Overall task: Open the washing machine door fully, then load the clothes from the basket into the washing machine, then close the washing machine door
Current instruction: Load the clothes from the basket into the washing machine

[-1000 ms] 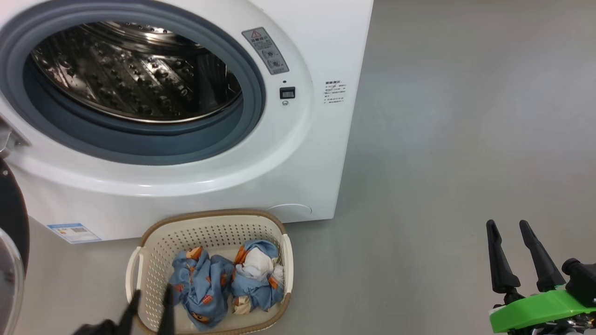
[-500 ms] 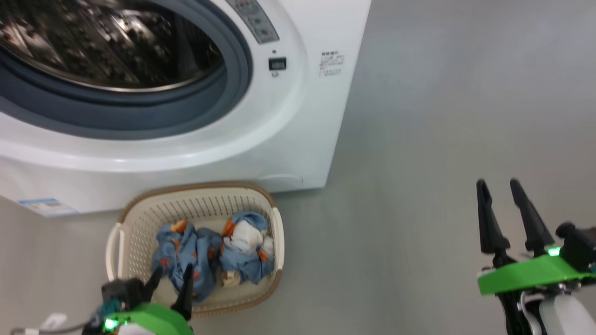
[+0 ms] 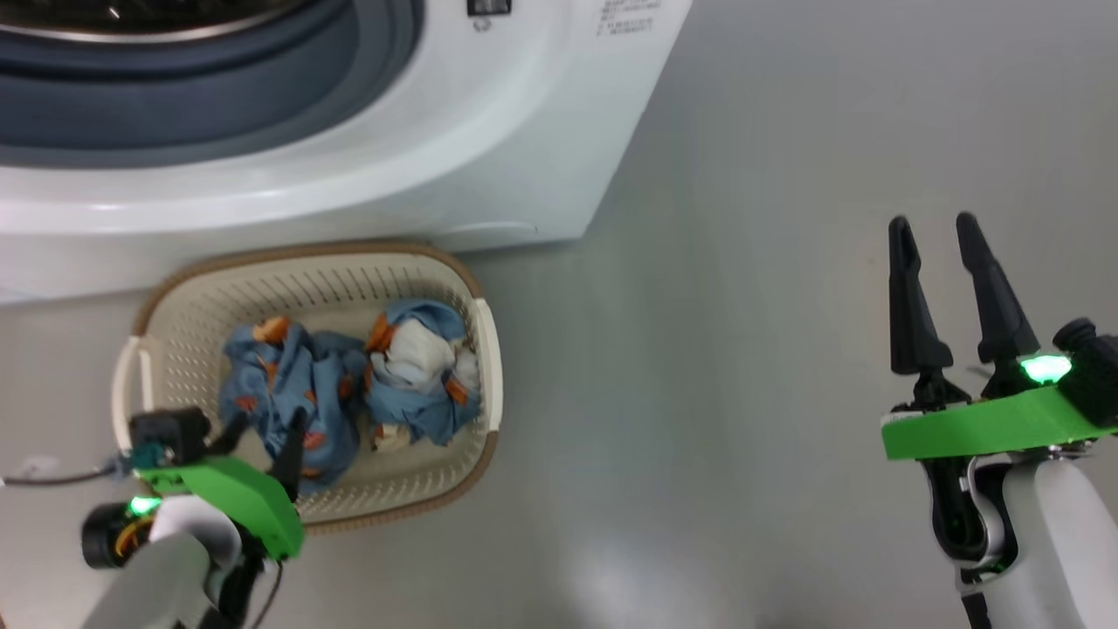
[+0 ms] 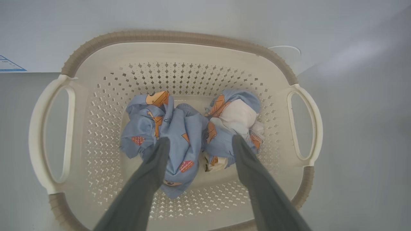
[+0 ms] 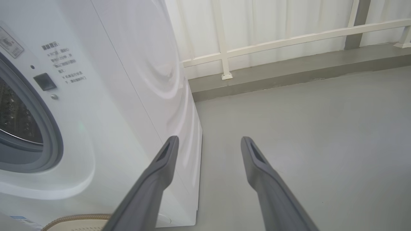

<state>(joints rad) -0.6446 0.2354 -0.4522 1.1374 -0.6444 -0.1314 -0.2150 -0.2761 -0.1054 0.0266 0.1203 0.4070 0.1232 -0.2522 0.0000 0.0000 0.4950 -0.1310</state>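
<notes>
The cream basket [image 3: 175, 349] with its brown rim stands on the floor against the front of the white washing machine [image 3: 489, 131]. The clothes lie in it as two blue printed bundles, one on the left [image 4: 173, 125] and one on the right [image 4: 237, 115]. My left gripper [image 3: 266, 424] hangs open over the basket's near side, its fingers [image 4: 154, 166] spread above the left bundle [image 3: 279, 384] without touching it. My right gripper [image 3: 931, 224] stands open over bare floor, far to the right. The grey gasket [image 3: 218, 114] lies uncovered. The washing machine door is out of view.
Grey floor spreads to the right of the machine [image 5: 112, 96]. A white railing [image 5: 289, 41] runs along a low kerb behind it. A small blue label [image 4: 8, 64] marks the machine's lower front. A thin cable [image 3: 52, 478] trails at the far left.
The head camera has tilted down, so the drum has slid out of the top of the view. My left gripper has reached further over the basket, above the left bundle. Both grippers stay open.
</notes>
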